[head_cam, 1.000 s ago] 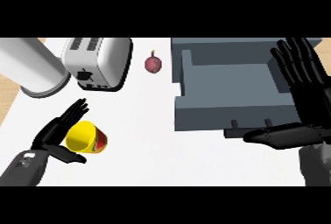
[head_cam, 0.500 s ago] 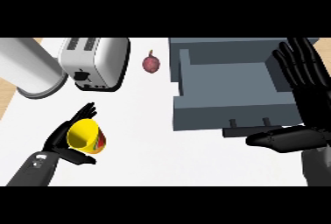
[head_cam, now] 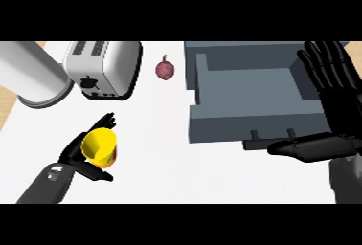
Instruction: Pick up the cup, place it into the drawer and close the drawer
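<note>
The yellow cup (head_cam: 99,145) with a red edge stands upright on the white counter (head_cam: 163,162) at the lower left. My left hand (head_cam: 72,154) wraps it: fingers (head_cam: 103,122) rise behind the cup and the thumb sits under it. The grey drawer (head_cam: 247,125) stands open at the upper right, its hollow bare, its dark handle (head_cam: 272,142) on the near face. My right hand (head_cam: 341,107) is open over the drawer's right side, fingers pointing up and thumb stretched left by the handle.
A silver toaster (head_cam: 106,67) stands at the upper left beside a large white cylinder (head_cam: 32,72). A small dark red vegetable (head_cam: 164,70) lies between the toaster and the drawer.
My left hand has drawn in round the cup, fingers nearer it, and the cup now looks more upright. The right hand and drawer have hardly moved.
</note>
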`<action>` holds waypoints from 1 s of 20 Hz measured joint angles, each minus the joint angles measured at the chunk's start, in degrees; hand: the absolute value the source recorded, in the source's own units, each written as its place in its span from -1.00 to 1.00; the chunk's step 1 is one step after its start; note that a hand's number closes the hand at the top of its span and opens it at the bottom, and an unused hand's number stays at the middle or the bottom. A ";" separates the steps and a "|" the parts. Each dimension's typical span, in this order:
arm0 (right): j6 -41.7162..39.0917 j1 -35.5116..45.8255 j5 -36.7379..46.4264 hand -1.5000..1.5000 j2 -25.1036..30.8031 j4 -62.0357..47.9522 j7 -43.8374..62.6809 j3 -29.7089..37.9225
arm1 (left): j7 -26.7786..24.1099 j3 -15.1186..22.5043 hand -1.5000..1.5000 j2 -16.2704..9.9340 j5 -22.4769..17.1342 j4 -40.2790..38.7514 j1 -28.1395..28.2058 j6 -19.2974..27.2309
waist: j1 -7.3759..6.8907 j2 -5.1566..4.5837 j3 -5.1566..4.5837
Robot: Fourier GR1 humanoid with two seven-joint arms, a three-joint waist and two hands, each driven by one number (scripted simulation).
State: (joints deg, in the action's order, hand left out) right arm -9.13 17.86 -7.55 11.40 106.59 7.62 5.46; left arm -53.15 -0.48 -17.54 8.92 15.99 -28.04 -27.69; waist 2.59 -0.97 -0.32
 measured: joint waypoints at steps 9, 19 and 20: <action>-0.59 -0.90 -0.14 -1.00 0.87 -0.02 0.14 0.74 | -2.18 0.43 1.00 1.56 -1.52 2.60 -0.73 -0.57 | -0.26 0.06 -0.01; -1.34 -2.26 -1.07 -1.00 1.38 0.11 -0.52 1.99 | -7.29 -8.24 1.00 5.06 -8.70 4.28 -0.69 10.93 | -1.17 0.25 0.04; -1.43 -2.31 -1.38 -1.00 1.53 0.28 -0.34 2.25 | -7.33 -10.35 1.00 5.65 -10.42 4.48 -0.50 13.39 | -1.40 0.35 0.06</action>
State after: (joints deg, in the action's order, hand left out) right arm -10.56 15.55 -8.93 12.92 106.88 7.28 7.71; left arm -60.48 -10.83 -11.88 -1.50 20.47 -28.54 -14.29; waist 1.19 -0.62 -0.27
